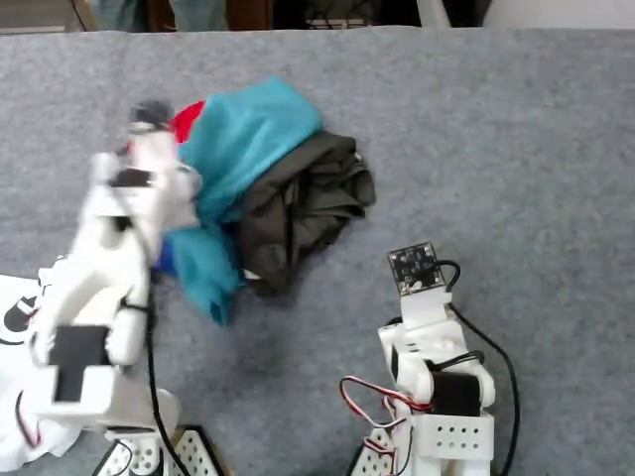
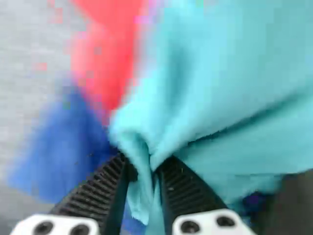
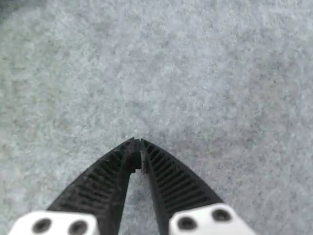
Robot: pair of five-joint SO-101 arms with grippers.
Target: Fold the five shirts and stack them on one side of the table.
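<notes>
**Fig. – Shirt pile and both arms, one moment.**

(a) My left fingers (image 2: 144, 164) are closed on a bunched fold of the teal shirt (image 2: 220, 98). The cloth is pinched between the ribbed pads, w/ a strip of it hanging down through the narrow gap. In the high view my left arm (image 1: 119, 228) stretches from the desk's near-left corner to the left side of the pile.

(b) Teal shirt (image 1: 243, 139): crumpled, on top of the pile, left of desk centre and toward the far edge. It drapes back toward the near edge as a narrowing tail.

(c) Red shirt (image 1: 189, 117): peeks out from under the teal one on the far-left side of the pile, also seen at (image 2: 107, 58).

(d) Blue shirt (image 1: 164, 258): a small patch under the teal one, on the pile's near-left side, by my left arm. Wrist view: (image 2: 63, 142).

(e) Dark olive-grey shirt (image 1: 303, 203): crumpled, touching the teal one on its right and partly under it.

(f) White cloth (image 1: 12, 293) w/ a dark print: at the desk's left edge near the near-left corner, apart from the pile.

(g) My right fingers (image 3: 138, 143) are closed, tips touching and nothing between them, pointing down at bare grey desk (image 3: 220, 73). My right arm (image 1: 432, 347) sits at the near edge, right of the pile, apart from all cloth.
</notes>
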